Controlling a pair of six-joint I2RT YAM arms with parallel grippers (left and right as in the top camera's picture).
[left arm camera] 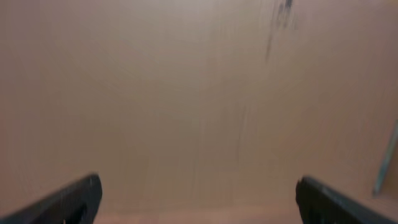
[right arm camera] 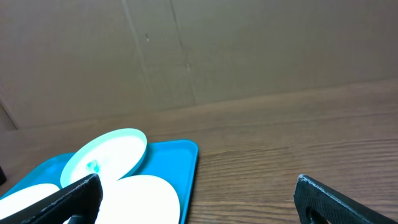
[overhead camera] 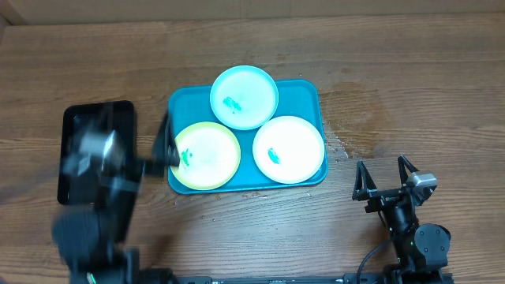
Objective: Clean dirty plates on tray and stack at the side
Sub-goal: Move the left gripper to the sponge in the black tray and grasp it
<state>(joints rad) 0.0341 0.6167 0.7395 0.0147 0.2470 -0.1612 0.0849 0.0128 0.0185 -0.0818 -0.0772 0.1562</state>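
The turquoise tray (overhead camera: 304, 98) lies mid-table and holds three plates. The light blue plate (overhead camera: 244, 96) is at the back, the yellow-green plate (overhead camera: 207, 157) front left and the white plate (overhead camera: 289, 149) front right, each with a small green smear. My left gripper (overhead camera: 166, 146) is motion-blurred at the tray's left edge, beside the yellow-green plate. In the left wrist view it (left arm camera: 199, 202) is open over a blurred brown surface. My right gripper (overhead camera: 385, 175) stands open, empty, right of the tray. The right wrist view shows it (right arm camera: 196, 200) facing the tray (right arm camera: 184, 155), the light blue plate (right arm camera: 106, 155) and the white plate (right arm camera: 143, 198).
A smaller black tray (overhead camera: 118, 118) lies at the left, partly under my blurred left arm. Small wet spots (overhead camera: 340, 147) mark the wooden table just right of the turquoise tray. A cardboard wall (right arm camera: 249, 50) stands behind the table.
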